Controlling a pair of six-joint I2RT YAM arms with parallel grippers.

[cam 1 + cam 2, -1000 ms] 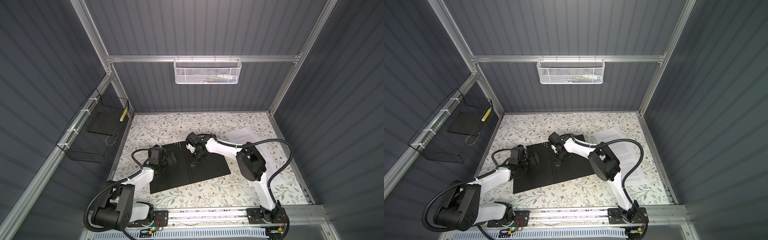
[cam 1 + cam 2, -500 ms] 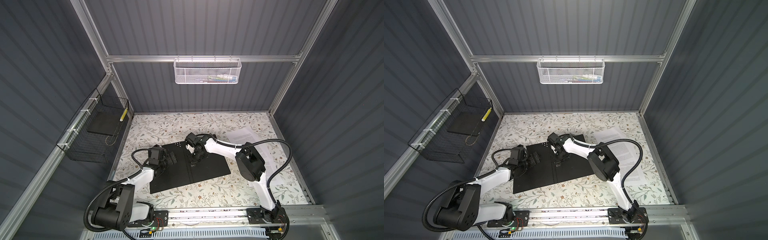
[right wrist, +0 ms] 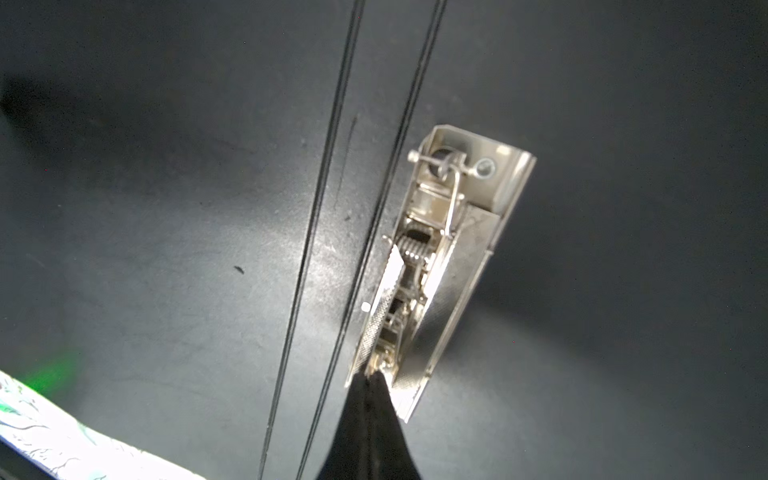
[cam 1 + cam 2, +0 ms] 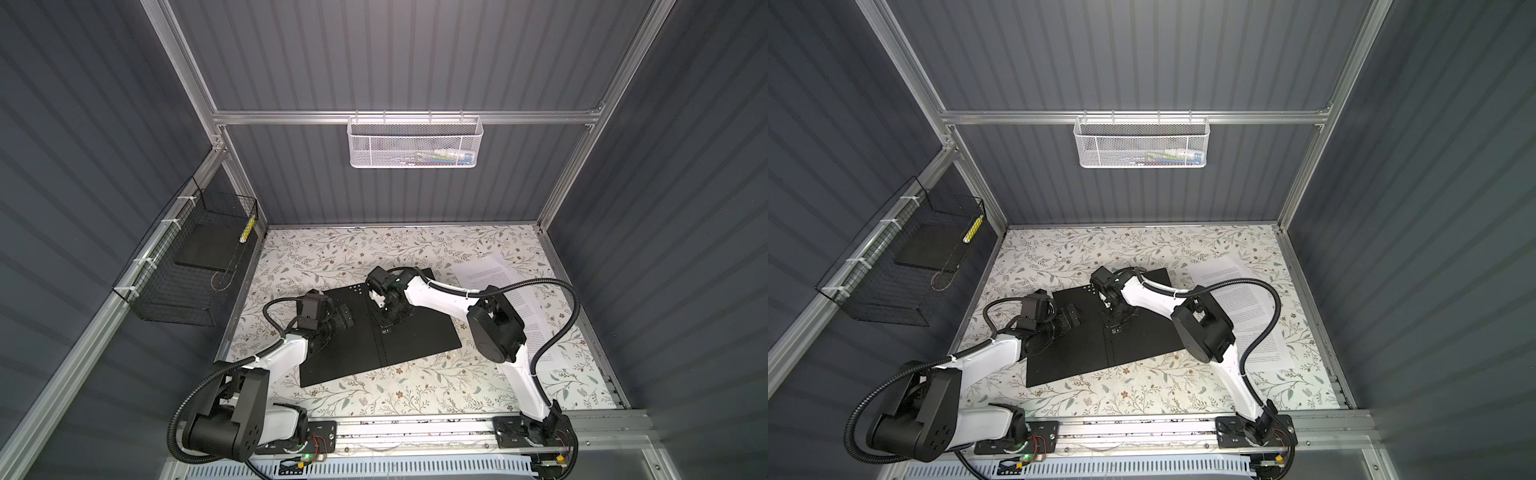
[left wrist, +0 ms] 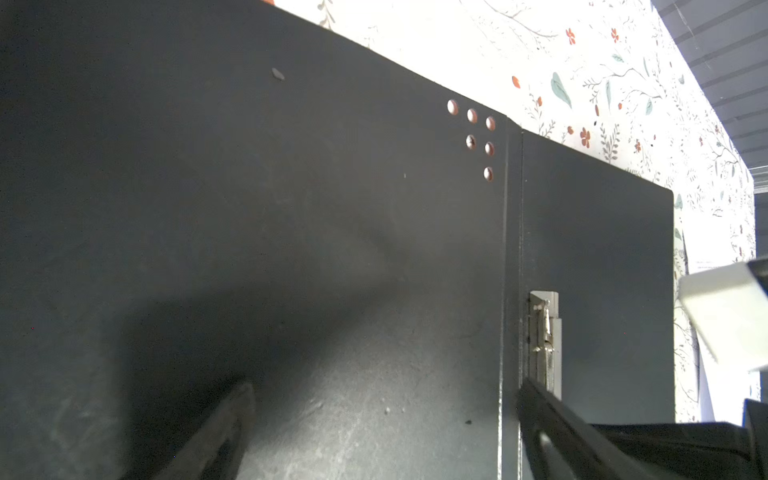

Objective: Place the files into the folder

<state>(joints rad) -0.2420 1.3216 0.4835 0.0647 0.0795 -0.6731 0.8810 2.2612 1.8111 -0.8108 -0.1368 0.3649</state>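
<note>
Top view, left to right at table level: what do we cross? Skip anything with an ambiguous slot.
Wall-hung black wire basket → left end effector → right end effector → files. The folder is left out because both end effectors sit over it.

folder: open flat, black inside up | files: white sheets beside it

A white tabletop printed with grey leaves and small rust flowers forms the floor. Dark grey ribbed wall panels rise from its far edge and both sides, framed by silver aluminium rails. Above its far edge hangs a white perforated metal basket. Beside its left edge hangs a black wire basket.
</note>
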